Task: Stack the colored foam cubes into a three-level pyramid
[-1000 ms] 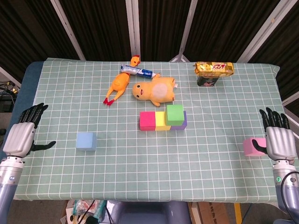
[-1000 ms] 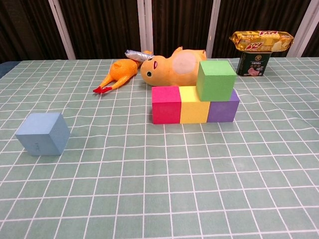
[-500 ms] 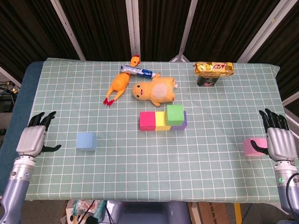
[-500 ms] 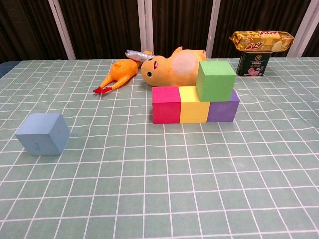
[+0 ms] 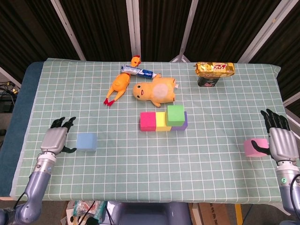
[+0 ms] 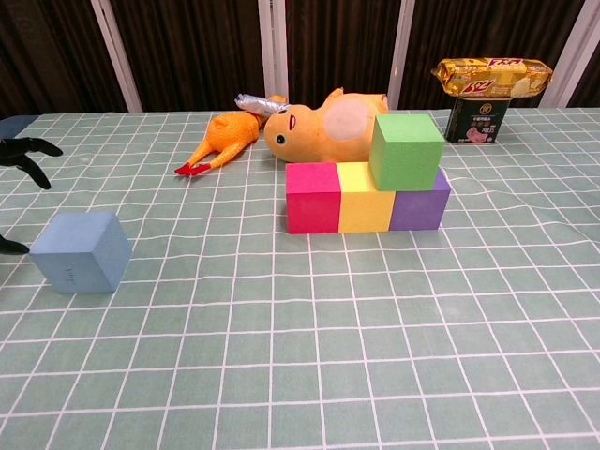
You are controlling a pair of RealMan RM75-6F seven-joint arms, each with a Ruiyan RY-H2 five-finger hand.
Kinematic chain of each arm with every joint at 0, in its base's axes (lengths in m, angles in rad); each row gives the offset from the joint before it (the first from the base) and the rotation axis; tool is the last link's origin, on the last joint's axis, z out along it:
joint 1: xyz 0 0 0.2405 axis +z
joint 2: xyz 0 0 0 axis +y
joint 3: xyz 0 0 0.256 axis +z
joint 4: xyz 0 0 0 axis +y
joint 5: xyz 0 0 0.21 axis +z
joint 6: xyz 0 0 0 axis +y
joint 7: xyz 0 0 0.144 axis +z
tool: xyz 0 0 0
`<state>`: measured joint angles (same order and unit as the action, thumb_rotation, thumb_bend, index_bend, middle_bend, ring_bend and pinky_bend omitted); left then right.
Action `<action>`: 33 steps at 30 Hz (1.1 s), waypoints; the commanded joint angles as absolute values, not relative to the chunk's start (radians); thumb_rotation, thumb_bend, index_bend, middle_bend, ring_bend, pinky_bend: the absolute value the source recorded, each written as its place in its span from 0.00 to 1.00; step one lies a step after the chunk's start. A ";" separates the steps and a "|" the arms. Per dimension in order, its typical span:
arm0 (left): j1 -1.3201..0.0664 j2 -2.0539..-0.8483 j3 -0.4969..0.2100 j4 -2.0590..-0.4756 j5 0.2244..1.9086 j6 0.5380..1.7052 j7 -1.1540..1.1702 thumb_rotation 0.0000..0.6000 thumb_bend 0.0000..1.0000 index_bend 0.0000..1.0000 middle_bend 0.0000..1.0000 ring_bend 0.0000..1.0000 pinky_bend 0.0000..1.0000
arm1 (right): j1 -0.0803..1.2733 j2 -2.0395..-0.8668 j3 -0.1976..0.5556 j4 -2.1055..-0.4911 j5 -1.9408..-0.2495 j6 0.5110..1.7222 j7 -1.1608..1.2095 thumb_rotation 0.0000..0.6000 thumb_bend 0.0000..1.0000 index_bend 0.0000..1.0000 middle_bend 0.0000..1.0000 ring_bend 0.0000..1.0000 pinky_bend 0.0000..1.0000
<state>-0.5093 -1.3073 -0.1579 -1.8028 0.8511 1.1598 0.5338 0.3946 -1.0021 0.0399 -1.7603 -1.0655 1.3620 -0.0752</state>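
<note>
The left hand (image 5: 56, 139) has moved in from the table's left edge over the last second and now sits just beside the light blue cube (image 5: 86, 141), fingers spread and holding nothing, thumb reaching toward the cube's near side; in the chest view only its dark fingertips (image 6: 26, 152) show at the left border. That suggests the blue cube is the next piece to be picked up, probably for the second level. The right hand (image 5: 281, 140) has barely shifted; it stays open at the right edge, its thumb well above the pink cube (image 5: 253, 147). Six foam cubes are in view: magenta (image 5: 148, 121), yellow (image 5: 162, 121) and purple (image 6: 419, 205) in a touching row mid-table, a green cube (image 5: 175, 115) resting on that row over the purple end, plus the loose blue and pink ones. Behind lie one rubber chicken (image 5: 119, 86), one yellow plush toy (image 5: 153, 92), one toothpaste tube (image 5: 138, 71), and one gold snack packet (image 5: 214, 68) atop one dark can (image 5: 208, 81).
</note>
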 commanded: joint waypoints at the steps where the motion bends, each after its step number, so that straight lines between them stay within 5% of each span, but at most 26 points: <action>1: -0.522 -1.320 -0.157 -1.803 0.840 1.151 0.543 1.00 0.13 0.00 0.22 0.01 0.00 | 0.388 -1.001 0.050 -1.760 -1.070 1.354 -0.076 1.00 0.30 0.00 0.00 0.00 0.00; 33: -0.607 -1.334 -0.102 -1.756 0.846 1.050 0.557 1.00 0.15 0.00 0.30 0.01 0.02 | 0.331 -0.998 0.127 -1.794 -1.101 1.300 -0.084 1.00 0.30 0.00 0.00 0.00 0.00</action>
<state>-0.6055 -1.3451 -0.1113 -1.7595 0.8295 1.0606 0.5627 0.3329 -0.9997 0.1244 -1.7906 -1.1034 1.3035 -0.0875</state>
